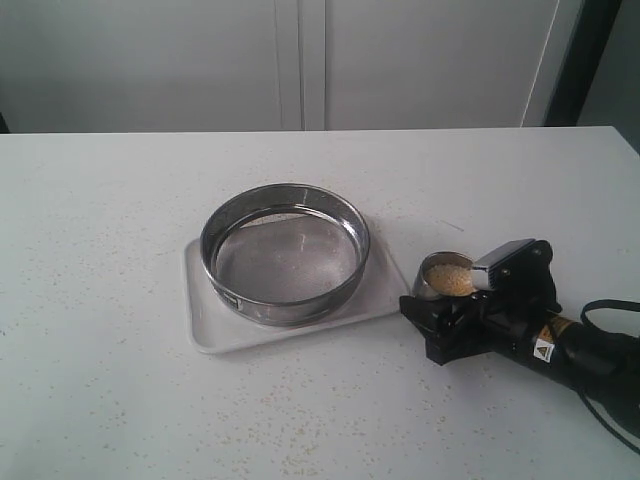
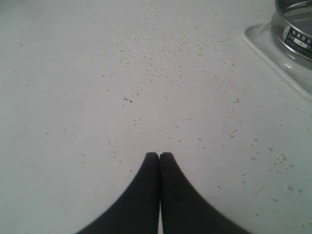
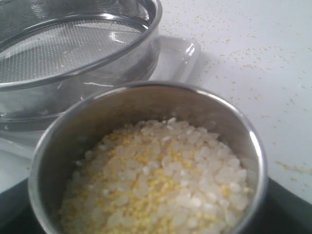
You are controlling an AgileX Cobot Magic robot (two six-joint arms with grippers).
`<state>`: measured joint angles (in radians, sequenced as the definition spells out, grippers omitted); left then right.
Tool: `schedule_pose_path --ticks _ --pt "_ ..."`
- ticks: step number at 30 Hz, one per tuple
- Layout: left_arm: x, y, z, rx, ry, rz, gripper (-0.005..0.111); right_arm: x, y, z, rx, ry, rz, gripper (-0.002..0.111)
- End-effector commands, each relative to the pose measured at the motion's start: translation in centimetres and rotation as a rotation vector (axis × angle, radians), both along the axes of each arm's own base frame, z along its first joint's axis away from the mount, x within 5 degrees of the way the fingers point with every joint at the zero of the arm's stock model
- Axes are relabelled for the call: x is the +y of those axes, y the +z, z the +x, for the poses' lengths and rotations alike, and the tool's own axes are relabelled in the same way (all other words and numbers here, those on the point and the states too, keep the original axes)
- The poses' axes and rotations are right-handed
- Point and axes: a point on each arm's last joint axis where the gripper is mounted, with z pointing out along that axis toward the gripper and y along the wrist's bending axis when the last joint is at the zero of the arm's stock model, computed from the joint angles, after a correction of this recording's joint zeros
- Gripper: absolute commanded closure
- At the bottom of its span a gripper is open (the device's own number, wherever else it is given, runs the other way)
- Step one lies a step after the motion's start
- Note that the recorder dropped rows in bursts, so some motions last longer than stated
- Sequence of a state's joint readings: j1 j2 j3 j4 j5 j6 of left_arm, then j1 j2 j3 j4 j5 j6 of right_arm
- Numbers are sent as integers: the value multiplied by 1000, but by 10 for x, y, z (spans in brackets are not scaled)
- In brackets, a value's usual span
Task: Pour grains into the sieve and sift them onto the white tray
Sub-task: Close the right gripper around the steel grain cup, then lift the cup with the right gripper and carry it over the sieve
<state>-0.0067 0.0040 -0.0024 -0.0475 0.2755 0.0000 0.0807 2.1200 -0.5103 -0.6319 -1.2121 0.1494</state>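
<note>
The sieve (image 1: pixel 288 308), a wide steel ring with a mesh bottom, stands on the white tray (image 1: pixel 215 332) at the middle of the table. Its mesh looks bare. To its right, a small steel cup (image 1: pixel 432 268) stands on the table, filled with the grains (image 1: pixel 451 280), yellow and pale white. My right gripper (image 1: pixel 447 290) is closed round this cup, one finger on each side. The right wrist view shows the grains (image 3: pixel 161 180) close up, with the sieve (image 3: pixel 73 100) and tray (image 3: pixel 178 53) just beyond. My left gripper (image 2: pixel 159 155) is shut and empty above bare table.
Loose stray grains (image 2: pixel 161 53) speckle the white table top (image 1: pixel 100 250), most thickly in front of the tray. The sieve's wall (image 2: pixel 295 34) and the tray's corner (image 2: pixel 273 56) show at the edge of the left wrist view. A wall stands behind the table.
</note>
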Motion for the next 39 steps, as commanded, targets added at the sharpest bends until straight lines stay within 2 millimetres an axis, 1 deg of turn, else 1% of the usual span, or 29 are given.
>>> schedule_pose_path --ticks 1,6,9,14,19,22,25,30,34,39 --pt "-1 -1 0 -1 -7 -11 107 0 0 -2 7 8 14 108" --pt "-1 -1 0 -1 -7 -11 107 -1 5 -7 2 10 14 108" --pt "-1 -1 0 -1 -7 -11 107 -1 16 -10 -25 12 17 108" --pt "-1 -1 0 -1 -7 -11 107 0 46 -17 -82 15 61 108" --pt "-1 -1 0 -1 -7 -11 107 5 81 -23 -187 102 86 108" --pt "-1 -1 0 -1 -7 -11 107 4 90 -26 -147 91 34 108" --pt "-1 -1 0 -1 -7 -11 107 2 100 -28 -167 80 11 108" --pt "-1 -1 0 -1 -7 -11 107 1 111 -29 -175 64 -2 108" --pt "-1 -1 0 -1 -7 -11 107 2 118 -25 -129 69 -37 108" --pt "-1 -1 0 -1 -7 -11 107 9 130 -17 -140 90 -36 108"
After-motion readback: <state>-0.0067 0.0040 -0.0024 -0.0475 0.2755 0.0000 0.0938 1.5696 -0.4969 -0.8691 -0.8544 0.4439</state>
